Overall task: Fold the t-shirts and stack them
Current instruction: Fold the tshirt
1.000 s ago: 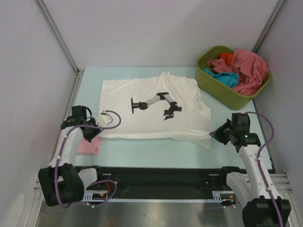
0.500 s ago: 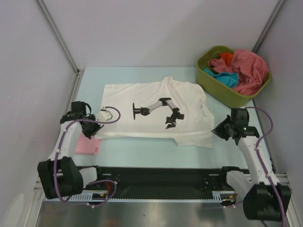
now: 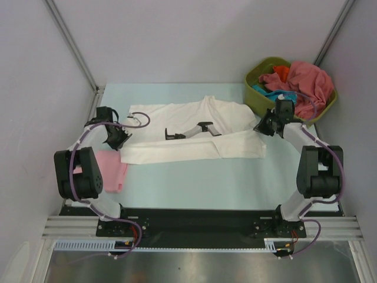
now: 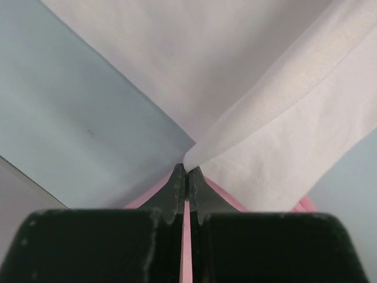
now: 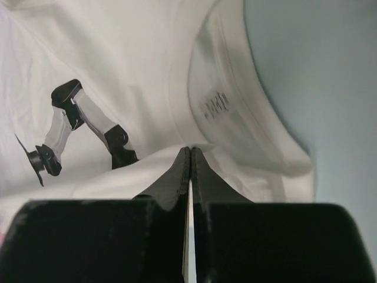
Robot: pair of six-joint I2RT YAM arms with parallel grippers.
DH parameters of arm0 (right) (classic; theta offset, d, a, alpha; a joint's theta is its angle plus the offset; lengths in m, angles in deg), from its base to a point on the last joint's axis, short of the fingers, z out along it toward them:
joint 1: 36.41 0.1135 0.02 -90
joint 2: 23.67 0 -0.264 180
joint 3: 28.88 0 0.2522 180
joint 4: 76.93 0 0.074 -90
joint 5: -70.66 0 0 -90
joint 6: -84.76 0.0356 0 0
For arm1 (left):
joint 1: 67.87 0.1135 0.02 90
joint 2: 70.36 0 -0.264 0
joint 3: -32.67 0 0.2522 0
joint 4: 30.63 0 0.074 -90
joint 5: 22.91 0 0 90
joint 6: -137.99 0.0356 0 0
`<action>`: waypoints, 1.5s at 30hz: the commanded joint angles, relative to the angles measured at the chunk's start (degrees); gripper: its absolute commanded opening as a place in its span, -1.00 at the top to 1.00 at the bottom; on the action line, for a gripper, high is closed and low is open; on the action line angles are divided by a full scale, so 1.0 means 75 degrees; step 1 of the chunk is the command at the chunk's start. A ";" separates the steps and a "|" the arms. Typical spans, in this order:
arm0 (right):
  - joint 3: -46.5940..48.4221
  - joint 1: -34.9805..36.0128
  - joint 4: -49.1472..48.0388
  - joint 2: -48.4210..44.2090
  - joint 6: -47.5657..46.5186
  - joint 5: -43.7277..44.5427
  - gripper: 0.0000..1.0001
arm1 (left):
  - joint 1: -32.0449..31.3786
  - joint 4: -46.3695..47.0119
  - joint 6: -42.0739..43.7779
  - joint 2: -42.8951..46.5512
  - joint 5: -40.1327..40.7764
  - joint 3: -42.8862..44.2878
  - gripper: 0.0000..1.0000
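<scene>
At surface (image 3: 194, 183) ctr, white tee (image 3: 177, 152) is laid w/ near half folded over toward far side, print partly covered. Left fingers (image 4: 177, 187) are pinched closed on its left edge, right fingers (image 5: 183, 171) likewise on its right edge. Pink tee (image 3: 109, 172) is seen adj. to near-left corner. Other tees (image 3: 306, 82) are heaped in green tub (image 3: 259, 101), far right.

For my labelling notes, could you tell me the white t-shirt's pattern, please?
The white t-shirt bears a black-and-grey robot-arm print, clearest in the right wrist view.
</scene>
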 commanded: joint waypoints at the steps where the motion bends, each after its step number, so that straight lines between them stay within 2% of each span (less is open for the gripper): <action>1: 0.0884 0.0045 -0.0253 0.0584 -0.0865 0.0160 1.00 | -0.0013 0.0455 -0.0300 -0.0344 0.0266 0.0543 0.99; 6: 0.1646 0.0068 0.0193 0.1381 -0.1241 0.0290 1.00 | -0.0236 0.0737 -0.0324 -0.0696 0.0640 0.0660 0.98; 12: 0.2174 0.0279 0.0568 0.1816 -0.1499 0.0674 1.00 | -0.0423 0.1205 -0.0685 -0.1012 0.1084 0.0859 0.81; 15: 0.2291 0.0279 0.0580 0.1793 -0.1429 0.0886 0.91 | -0.0423 0.1358 -0.1037 -0.1270 0.1484 0.1163 0.70; 16: 0.2361 0.0291 0.0591 0.1770 -0.1429 0.0922 0.85 | -0.0423 0.1347 -0.1109 -0.1317 0.1682 0.1338 0.59; 17: 0.2420 0.0291 0.0626 0.1758 -0.1429 0.0945 0.46 | -0.0423 0.1335 -0.1167 -0.1329 0.1719 0.1421 0.47; 18: 0.2478 0.0279 0.0696 0.1758 -0.1417 0.0969 0.27 | -0.0435 0.1196 -0.1284 -0.1341 0.1742 0.1503 0.16; 20: 0.2631 0.0303 0.1164 0.1549 -0.1347 0.1179 -0.08 | -0.0435 0.1043 -0.1355 -0.1248 0.1906 0.1691 0.11; 21: 0.2608 0.0303 0.1479 0.1419 -0.1300 0.1482 -0.10 | -0.0447 0.1042 -0.1390 -0.1096 0.1941 0.1680 0.10; 24: 0.2176 0.0291 0.2088 0.0740 -0.1056 0.2233 -0.11 | -0.0493 0.1159 -0.1005 -0.0195 0.1790 0.1166 0.08; 27: 0.1344 0.0314 0.2360 0.0200 -0.0738 0.2188 -0.08 | -0.0844 0.0763 -0.0256 0.0614 0.1263 0.0276 0.14; 29: 0.0922 0.0384 0.2315 0.0047 -0.0527 0.2106 -0.08 | -0.1265 0.0597 0.0201 0.0896 0.1320 -0.0451 0.16; 33: 0.0230 0.0385 0.1835 -0.0024 -0.0304 0.2082 -0.08 | -0.1641 0.0585 0.0496 0.0956 0.1215 -0.1214 0.09; 39: 0.0018 0.0350 0.1342 0.0573 -0.0210 0.2164 -0.08 | -0.2145 0.0807 0.0871 0.0722 0.1320 -0.1870 0.03; 42: -0.0099 0.0315 0.1213 0.0843 -0.0117 0.2211 -0.05 | -0.2216 0.1310 0.0895 0.0581 0.1879 -0.2187 0.04; 44: -0.0192 0.0314 0.1178 0.0937 -0.0070 0.2235 0.15 | -0.2205 0.1731 0.0988 0.0546 0.2082 -0.2433 0.06; 45: -0.0216 0.0291 0.1177 0.0961 0.0023 0.2235 0.27 | -0.2205 0.1826 0.0988 0.0523 0.2117 -0.2468 0.16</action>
